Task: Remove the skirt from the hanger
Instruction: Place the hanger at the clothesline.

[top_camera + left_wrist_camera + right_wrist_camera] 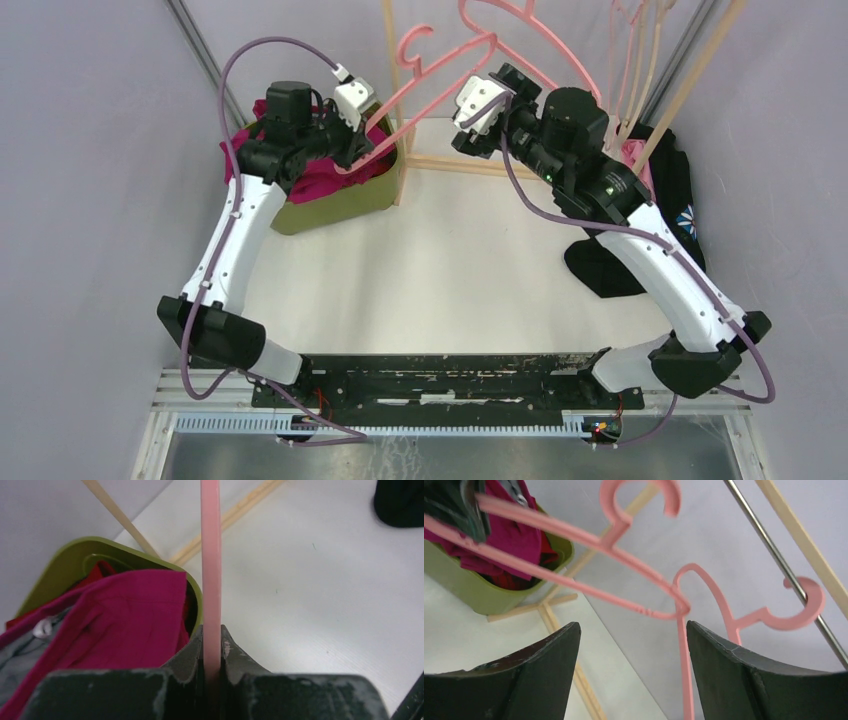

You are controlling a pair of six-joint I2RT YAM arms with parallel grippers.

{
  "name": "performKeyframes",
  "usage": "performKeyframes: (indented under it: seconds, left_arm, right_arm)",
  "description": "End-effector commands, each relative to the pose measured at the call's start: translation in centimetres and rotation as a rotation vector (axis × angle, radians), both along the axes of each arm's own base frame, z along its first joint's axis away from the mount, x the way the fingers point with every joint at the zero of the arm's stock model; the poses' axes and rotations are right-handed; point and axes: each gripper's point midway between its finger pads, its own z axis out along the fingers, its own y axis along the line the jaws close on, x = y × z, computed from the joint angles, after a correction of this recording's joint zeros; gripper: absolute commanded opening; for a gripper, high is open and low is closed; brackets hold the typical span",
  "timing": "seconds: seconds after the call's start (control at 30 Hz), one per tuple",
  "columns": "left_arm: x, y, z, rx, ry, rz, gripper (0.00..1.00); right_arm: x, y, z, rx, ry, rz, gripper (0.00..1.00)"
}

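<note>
The pink hanger (pixel 440 75) is bare: both its bars show clean in the right wrist view and no cloth hangs from it. The left jaws are clenched on one of its bars, holding it just above the rim of the green bin (pixel 340 205) at the far left of the worktop (pixel 450 270). The right jaws are released and spread wide with nothing between them, the hanger's far end just ahead of them. A magenta garment (pixel 320 180) lies heaped in the bin, and I take it to be the skirt, so the removal looks done; what seems left is to put the hanger down or away

Some things are hard to settle. The garment is crumpled, so its shape as a skirt cannot be confirmed, and grey cloth (pixel 20 655) beside it is cut off by the frame. The bin's bottom is hidden. A black garment (pixel 610 270) at the right is partly behind the right arm (pixel 680 290). In the top view the left jaws are hidden against the garment
</note>
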Motion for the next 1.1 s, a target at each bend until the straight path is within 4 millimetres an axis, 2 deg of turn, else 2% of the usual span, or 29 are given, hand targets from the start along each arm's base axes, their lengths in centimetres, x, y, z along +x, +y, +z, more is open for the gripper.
performKeyframes:
  seconds: [0.0, 0.13, 0.27, 0.4, 0.57, 0.77, 1.07]
  left_arm:
    - [1.5, 0.1, 6.6, -0.116, -0.109, 0.099, 0.03]
    - [2.5, -0.2, 7.3, -0.126, -0.099, 0.127, 0.03]
    - [3.9, 0.2, 6.8, -0.077, -0.082, 0.177, 0.03]
    - [5.7, -0.6, 6.2, -0.069, -0.060, 0.180, 0.03]
    - [7.3, -2.4, 6.9, -0.096, -0.054, 0.143, 0.03]
    - [8.1, -3.6, 9.8, -0.172, -0.124, 0.127, 0.03]
    - [8.9, -2.5, 10.3, -0.144, -0.164, 0.189, 0.03]
  right_arm:
    - [0.7, -3.1, -0.3, 0.039, -0.042, -0.169, 0.83]
    - [0.6, -4.0, -2.6, 0.011, -0.011, -0.202, 0.82]
    - [0.0, -4.7, -4.2, -0.002, 0.018, -0.215, 0.82]
    - [-0.3, -5.3, -5.8, -0.015, 0.039, -0.231, 0.82]
    - [-0.7, -5.7, -6.0, -0.027, 0.040, -0.235, 0.82]
    - [-0.6, -5.9, -6.5, -0.048, 0.038, -0.243, 0.82]
    - [-0.3, -5.7, -7.2, -0.053, 0.052, -0.239, 0.82]
